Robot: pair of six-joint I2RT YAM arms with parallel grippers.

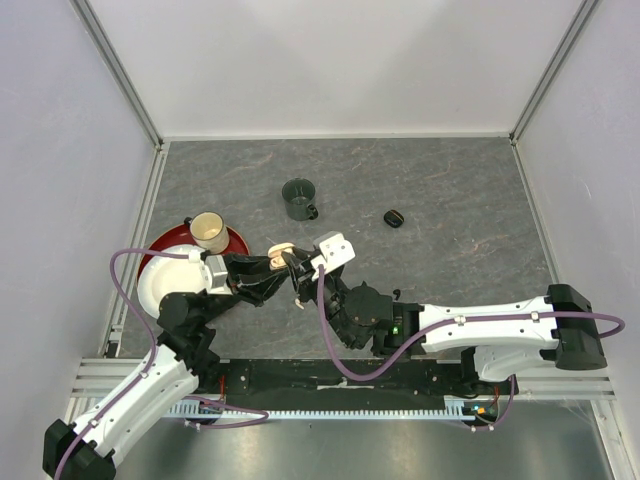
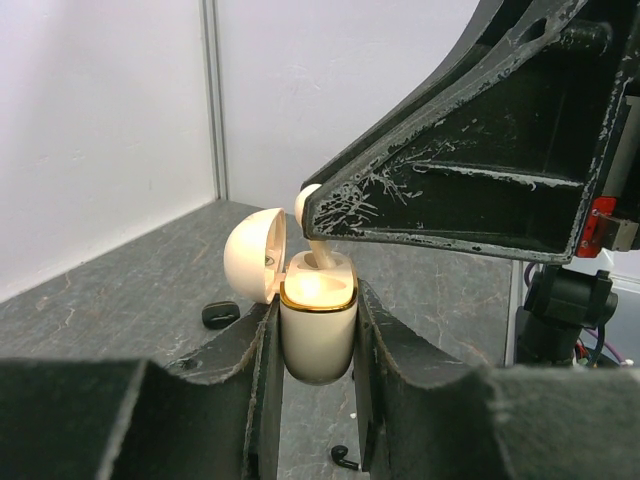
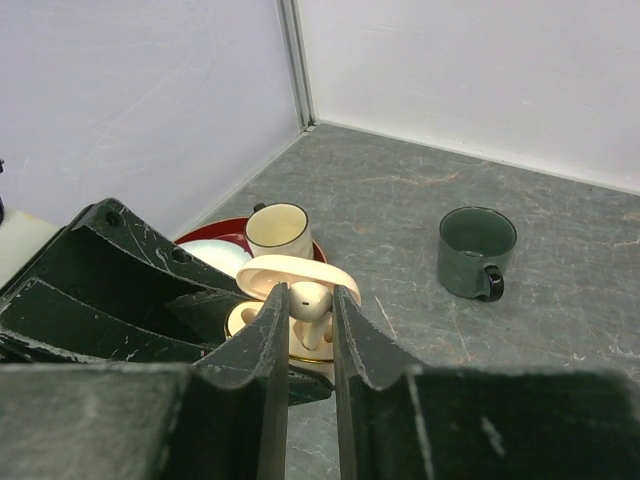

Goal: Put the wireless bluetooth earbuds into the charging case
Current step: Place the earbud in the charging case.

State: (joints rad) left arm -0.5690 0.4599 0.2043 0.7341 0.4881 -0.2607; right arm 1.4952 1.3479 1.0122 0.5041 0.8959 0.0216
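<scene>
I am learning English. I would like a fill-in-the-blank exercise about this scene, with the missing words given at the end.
1. The left gripper is shut on the cream charging case, whose lid stands ____.
2. The right gripper pinches a cream earbud whose stem goes down into the open ____.
3. The mug is dark ____.
4. The cream cup stands on a ____ plate.

Missing words: open; case; green; red.
</scene>
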